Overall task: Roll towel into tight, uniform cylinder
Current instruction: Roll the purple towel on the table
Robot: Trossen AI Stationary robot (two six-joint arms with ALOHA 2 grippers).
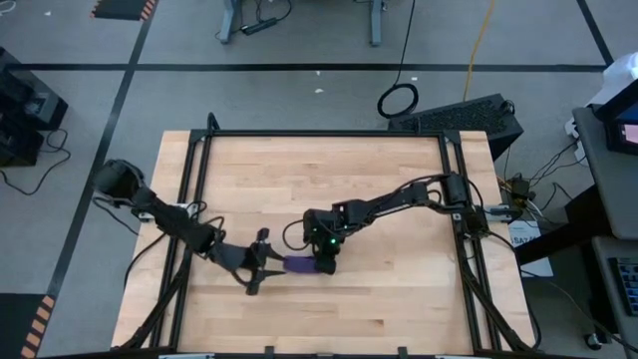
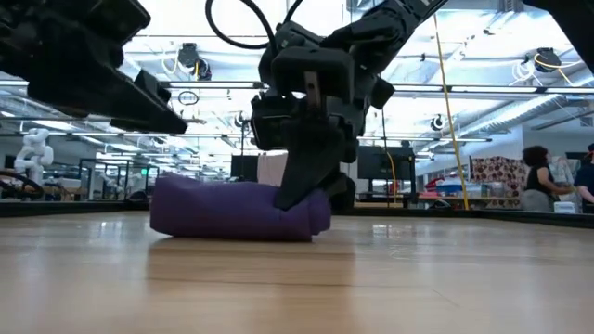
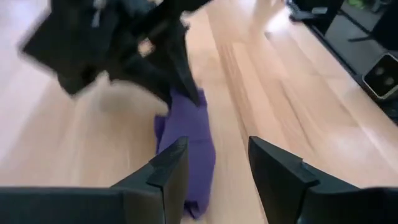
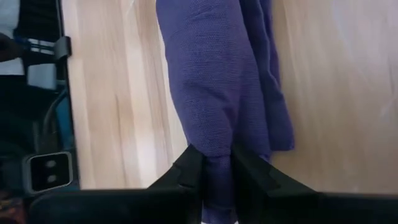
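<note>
Currently: rolled purple cloth towel (image 1: 299, 264) lying on the light wooden tabletop (image 1: 329, 179) near its middle; right gripper (image 4: 216, 171) pinched onto one towel end; left gripper (image 3: 217, 168) parted, empty, at the other end.

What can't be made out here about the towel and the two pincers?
- Towel, high view: partly covered by the right pincer; too small to judge how even the roll is.
- Towel's white tag: not visible in any view.
- Towel's end inside the right pincer, right wrist view: hidden between the fingers and cut off by the picture's edge.
- Left pincer, open: low view shows only a dark blur.
</note>
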